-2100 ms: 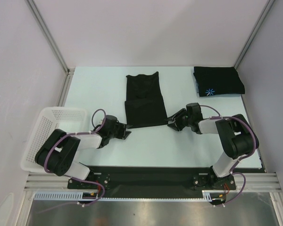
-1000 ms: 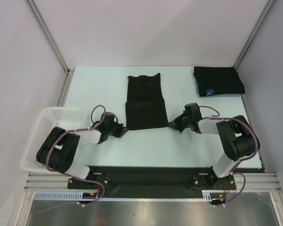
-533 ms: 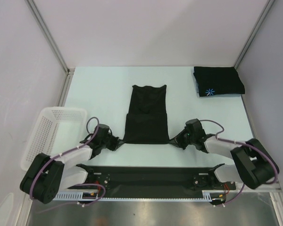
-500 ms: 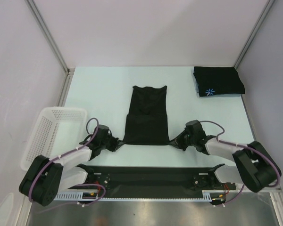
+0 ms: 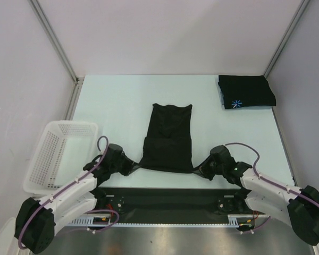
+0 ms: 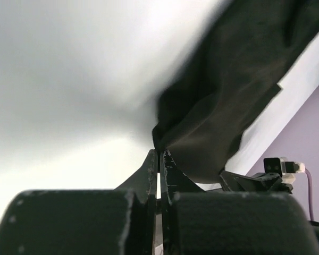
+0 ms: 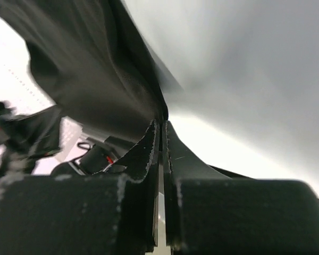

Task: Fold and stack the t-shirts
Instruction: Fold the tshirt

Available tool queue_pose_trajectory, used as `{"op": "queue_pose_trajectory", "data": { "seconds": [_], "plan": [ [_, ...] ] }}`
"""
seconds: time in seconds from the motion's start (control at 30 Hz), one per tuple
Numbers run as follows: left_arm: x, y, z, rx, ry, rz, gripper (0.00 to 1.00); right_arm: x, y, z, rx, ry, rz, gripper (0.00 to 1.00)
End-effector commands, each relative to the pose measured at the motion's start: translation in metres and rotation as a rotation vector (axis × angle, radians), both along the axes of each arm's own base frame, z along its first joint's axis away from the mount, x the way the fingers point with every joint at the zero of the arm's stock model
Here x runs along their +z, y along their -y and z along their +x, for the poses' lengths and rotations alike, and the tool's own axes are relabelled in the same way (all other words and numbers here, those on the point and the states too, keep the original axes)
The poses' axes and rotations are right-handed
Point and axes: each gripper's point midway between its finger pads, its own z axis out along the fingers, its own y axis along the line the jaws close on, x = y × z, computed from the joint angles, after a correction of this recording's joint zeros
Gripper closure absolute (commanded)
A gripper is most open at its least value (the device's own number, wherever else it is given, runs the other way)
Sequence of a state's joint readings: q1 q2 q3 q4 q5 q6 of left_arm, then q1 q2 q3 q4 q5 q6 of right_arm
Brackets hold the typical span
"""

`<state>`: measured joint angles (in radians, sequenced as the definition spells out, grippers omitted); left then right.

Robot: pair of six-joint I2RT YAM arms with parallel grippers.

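A black t-shirt, partly folded into a long strip, lies in the middle of the table with its near edge at the table's front edge. My left gripper is shut on its near left corner, and the cloth hangs from the pinched tips. On the near right corner my right gripper is shut too, with dark fabric spreading from its tips. A second t-shirt, folded and showing a light-blue starburst logo, rests at the back right corner.
A white mesh basket stands at the left edge of the table, close to my left arm. The black base rail runs along the near edge just below the shirt. Walls and frame posts enclose the table.
Both grippers have pulled back toward the near edge, dragging the middle t-shirt with them by its corners. The folded t-shirt and the basket have stayed put.
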<state>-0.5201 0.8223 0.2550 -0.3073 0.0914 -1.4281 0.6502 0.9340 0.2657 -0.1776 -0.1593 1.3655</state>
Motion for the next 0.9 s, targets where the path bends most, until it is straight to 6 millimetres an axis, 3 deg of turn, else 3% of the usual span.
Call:
{"op": "queue_pose_trajectory", "data": {
  "seconds": [0.0,0.03,0.07,0.1,0.13,0.17,0.2,0.23,0.27,0.3,0.33,0.37,0.4,0.43,0.47,0.5,0.57,0.6,0.63,0.7,0.87],
  "plan": [
    [0.036,0.004,0.030,-0.058,0.118,0.084,1.00,0.009,0.008,0.017,0.010,0.048,-0.094,1.00],
    [0.056,0.009,0.044,-0.067,0.170,0.089,0.99,0.020,0.007,0.035,-0.004,0.064,-0.100,1.00],
    [0.055,0.008,0.052,-0.064,0.152,0.110,1.00,0.024,0.007,0.041,0.021,0.076,-0.108,1.00],
    [0.079,0.015,0.070,-0.063,0.206,0.092,1.00,0.042,0.001,0.057,0.027,0.113,-0.091,1.00],
    [0.087,0.017,0.080,-0.079,0.229,0.098,1.00,0.041,0.007,0.071,0.009,0.091,-0.095,1.00],
    [0.080,0.015,0.094,-0.074,0.202,0.119,1.00,0.042,0.008,0.081,0.031,0.105,-0.111,1.00],
    [0.105,0.022,0.116,-0.075,0.260,0.099,1.00,0.048,0.008,0.094,0.033,0.118,-0.113,1.00],
    [0.106,0.027,0.125,-0.117,0.253,0.095,1.00,0.063,0.004,0.112,0.037,0.145,-0.101,1.00],
    [0.092,0.023,0.141,-0.115,0.205,0.108,1.00,0.052,0.008,0.127,0.035,0.096,-0.105,1.00],
    [0.107,0.029,0.162,-0.123,0.233,0.088,0.99,0.053,0.008,0.137,0.049,0.099,-0.107,1.00],
    [0.108,0.030,0.174,-0.144,0.242,0.091,1.00,0.051,0.008,0.148,0.053,0.089,-0.100,1.00],
    [0.111,0.031,0.186,-0.152,0.245,0.076,1.00,0.057,0.006,0.172,0.052,0.095,-0.075,1.00],
    [0.108,0.036,0.207,-0.163,0.239,0.075,1.00,0.057,0.004,0.183,0.062,0.097,-0.072,1.00],
    [0.108,0.038,0.217,-0.177,0.242,0.074,1.00,0.061,0.002,0.193,0.071,0.101,-0.059,1.00],
    [0.106,0.041,0.226,-0.199,0.233,0.050,1.00,0.078,-0.002,0.215,0.072,0.144,-0.047,1.00],
    [0.106,0.047,0.244,-0.210,0.234,0.043,1.00,0.066,0.000,0.227,0.074,0.114,-0.053,1.00],
    [0.105,0.056,0.259,-0.245,0.233,0.007,1.00,0.066,-0.002,0.241,0.078,0.095,-0.036,1.00],
    [0.117,0.061,0.272,-0.255,0.264,-0.009,1.00,0.071,-0.001,0.259,0.067,0.111,-0.028,1.00],
    [0.105,0.063,0.279,-0.261,0.244,-0.010,1.00,0.069,-0.001,0.264,0.067,0.099,-0.026,1.00],
    [0.114,0.066,0.296,-0.265,0.282,-0.022,1.00,0.081,0.000,0.283,0.060,0.127,-0.013,1.00],
    [0.105,0.068,0.324,-0.238,0.296,-0.054,1.00,0.072,0.008,0.312,0.043,0.111,-0.002,1.00]
  ]
}}
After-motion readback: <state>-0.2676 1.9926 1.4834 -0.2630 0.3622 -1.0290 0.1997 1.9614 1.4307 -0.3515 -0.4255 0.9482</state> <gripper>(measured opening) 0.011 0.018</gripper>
